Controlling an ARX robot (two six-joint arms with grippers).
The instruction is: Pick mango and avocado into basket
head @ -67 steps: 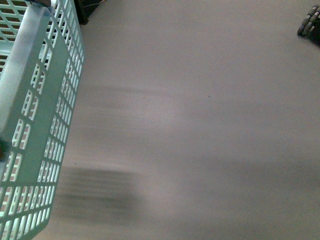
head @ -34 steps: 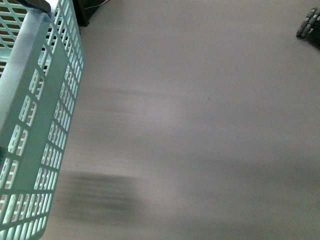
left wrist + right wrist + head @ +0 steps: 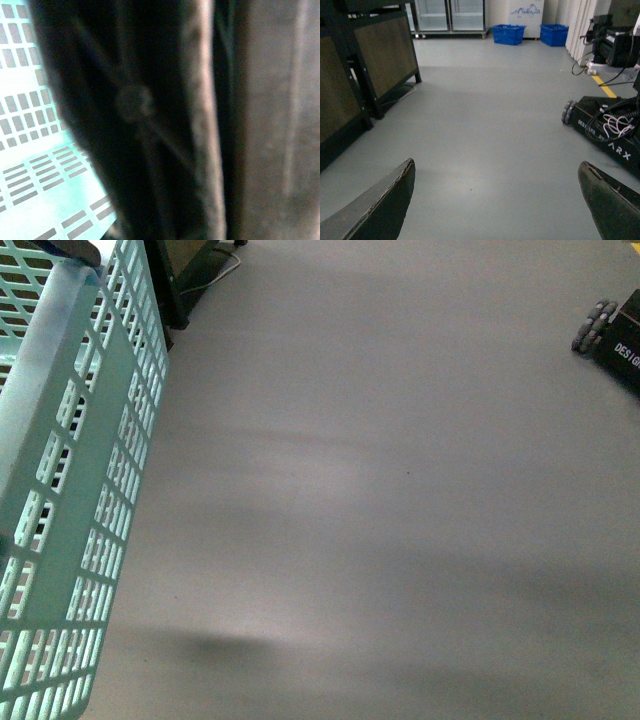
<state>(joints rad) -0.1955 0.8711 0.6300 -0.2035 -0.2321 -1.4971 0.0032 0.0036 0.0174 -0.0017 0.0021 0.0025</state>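
Note:
The light teal basket (image 3: 70, 490) hangs tilted at the left of the front view, its slotted side facing the camera. In the left wrist view its slotted floor (image 3: 35, 165) shows pale green, and the dark brown handle (image 3: 200, 125) fills the middle, blurred and very close; my left gripper is shut on that handle, its fingers not distinguishable. My right gripper (image 3: 497, 200) is open over bare grey floor, both dark fingertips (image 3: 385, 205) spread wide with nothing between them. The mango and the avocado are out of view.
Grey floor (image 3: 400, 490) fills most of the front view. A black wheeled robot base (image 3: 605, 127) with cables stands at the right. Dark shelving (image 3: 365, 65) lines the left. Blue crates (image 3: 509, 34) and glass-door fridges stand at the far wall.
The front view has shifted slightly and sharpened. The black wheeled base at the upper right shows more and lower. The basket stays at the left, hardly moved.

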